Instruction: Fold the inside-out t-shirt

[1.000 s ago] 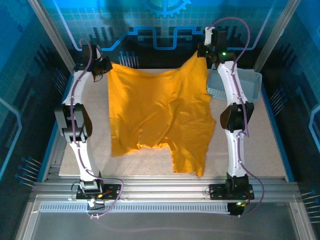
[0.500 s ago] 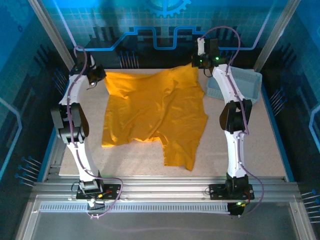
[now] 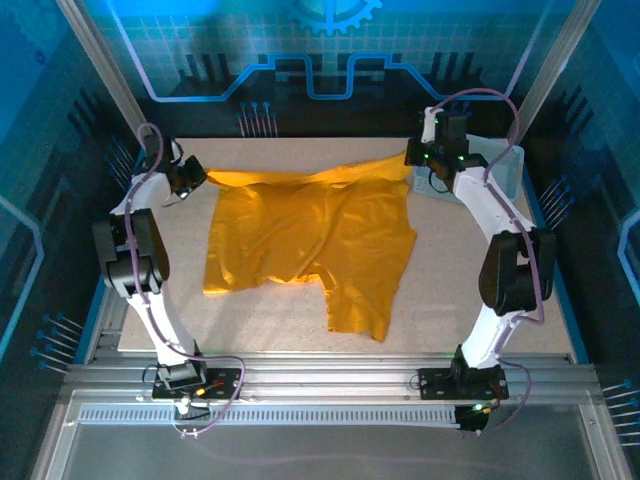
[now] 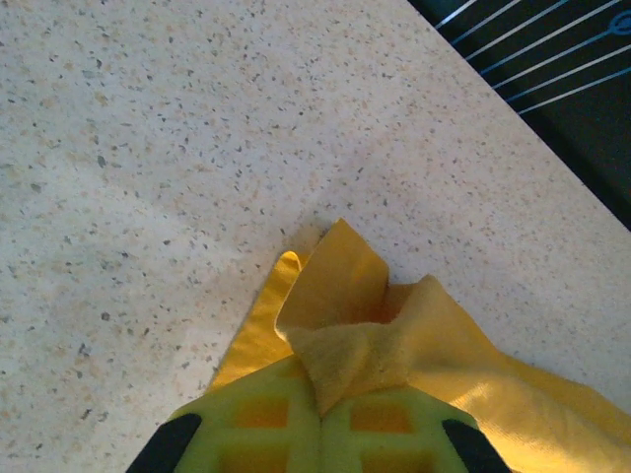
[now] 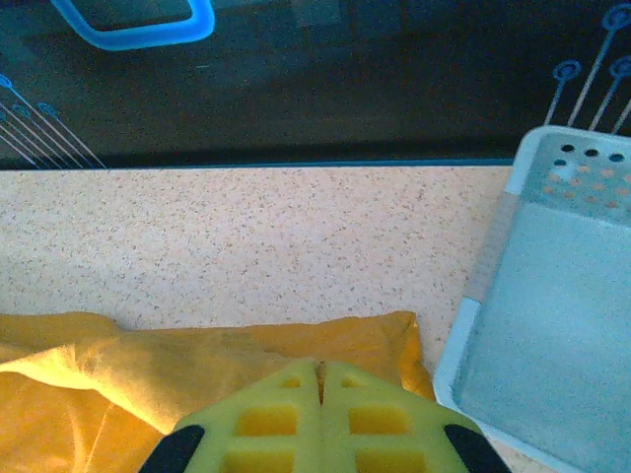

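While taut along its far edge, t-shirt (image 3: 310,235) crosswise, one flap nearward.

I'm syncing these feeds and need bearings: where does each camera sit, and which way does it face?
Top external: above and behind the bases, looking down on the table, t-shirt and basket; both arms show.
Left wrist: on the left arm, facing the table past the left tool, shut on a t-shirt corner.
Right wrist: on the right arm, facing the far edge and basket past the right tool, shut on the t-shirt.
Shared: both wrist views show the t-shirt pinched.
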Motion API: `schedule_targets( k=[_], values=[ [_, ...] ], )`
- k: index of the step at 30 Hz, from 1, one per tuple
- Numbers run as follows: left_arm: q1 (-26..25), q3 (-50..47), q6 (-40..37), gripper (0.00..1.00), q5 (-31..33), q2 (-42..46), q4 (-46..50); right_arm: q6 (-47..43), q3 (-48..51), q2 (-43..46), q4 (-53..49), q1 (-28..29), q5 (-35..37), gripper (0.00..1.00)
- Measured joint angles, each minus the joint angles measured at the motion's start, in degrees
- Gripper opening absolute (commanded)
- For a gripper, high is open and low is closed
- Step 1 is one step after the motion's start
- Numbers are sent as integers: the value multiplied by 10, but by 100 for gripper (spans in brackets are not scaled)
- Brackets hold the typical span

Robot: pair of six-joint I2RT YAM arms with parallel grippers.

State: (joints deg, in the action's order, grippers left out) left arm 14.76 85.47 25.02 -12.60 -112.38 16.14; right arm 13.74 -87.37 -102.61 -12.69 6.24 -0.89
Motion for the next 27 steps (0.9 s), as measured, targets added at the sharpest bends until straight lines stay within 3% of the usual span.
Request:
schedule_targets(
  k=[5, 14, 22, 27],
  values=[
    [1, -98, 25, 0, -4, 85, -45, 15, 48, 46, 5, -6, -6, 0],
    [65, -203, 123, 0, -64, 383, -143, 15, 0, 237, -15, -18, -7, 0],
    [88, -179, 155, 0, -83, 617, -139, 10, -61, 417, -43, -30, -2, 0],
    [88, -63, 150, 0, -78, 647, -75, 1, -136, 462, -76, -33, 25, 0]
  ],
)
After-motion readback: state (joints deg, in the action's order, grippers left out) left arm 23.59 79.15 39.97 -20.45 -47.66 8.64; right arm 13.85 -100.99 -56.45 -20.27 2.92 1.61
